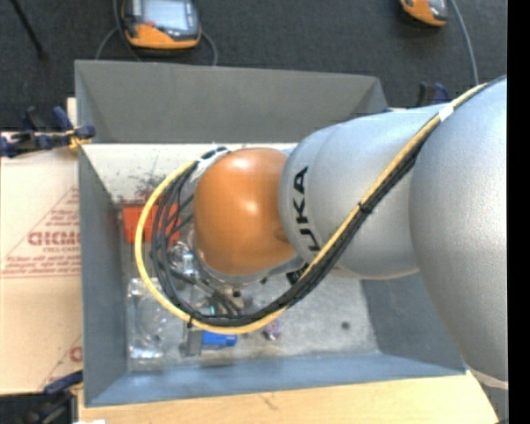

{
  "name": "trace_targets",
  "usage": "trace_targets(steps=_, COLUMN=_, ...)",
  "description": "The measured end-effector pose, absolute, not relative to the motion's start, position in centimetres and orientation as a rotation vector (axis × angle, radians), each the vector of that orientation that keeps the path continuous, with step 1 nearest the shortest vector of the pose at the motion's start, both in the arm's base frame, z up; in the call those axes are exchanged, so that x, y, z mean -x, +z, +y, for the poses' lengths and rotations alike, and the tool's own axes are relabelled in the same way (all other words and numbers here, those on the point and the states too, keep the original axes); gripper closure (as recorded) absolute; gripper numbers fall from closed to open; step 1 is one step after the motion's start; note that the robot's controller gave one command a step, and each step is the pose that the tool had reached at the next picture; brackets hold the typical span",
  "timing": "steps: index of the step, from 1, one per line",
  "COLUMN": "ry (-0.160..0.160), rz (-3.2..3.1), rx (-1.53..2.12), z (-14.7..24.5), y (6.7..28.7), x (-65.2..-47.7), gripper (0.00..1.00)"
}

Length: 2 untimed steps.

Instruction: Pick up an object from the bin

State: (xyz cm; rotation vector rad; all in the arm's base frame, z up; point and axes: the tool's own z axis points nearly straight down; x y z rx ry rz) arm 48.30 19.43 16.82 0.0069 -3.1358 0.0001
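Arm (397,193) above blue object (216,340) (half hidden)

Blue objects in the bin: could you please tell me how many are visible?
1. One small flat blue object lies by the near wall of the grey metal bin, just below the arm's wrist cables. More may be hidden under the arm.

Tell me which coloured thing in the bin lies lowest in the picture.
The blue thing, below the arm's cables near the bottom wall; the orange-red one lies higher, by the left wall.
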Motion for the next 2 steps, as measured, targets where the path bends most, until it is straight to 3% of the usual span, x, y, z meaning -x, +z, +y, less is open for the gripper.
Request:
trace_targets(steps=1, ry=0.003, rz=-3.136, rx=-0.016, z=10.6, y=6.7, x=-51.0, gripper=0.00)
trace_targets(steps=2, ry=0.000, rz=-3.103, rx=-0.512, z=12.7, y=7.1, x=-48.6, gripper=0.00)
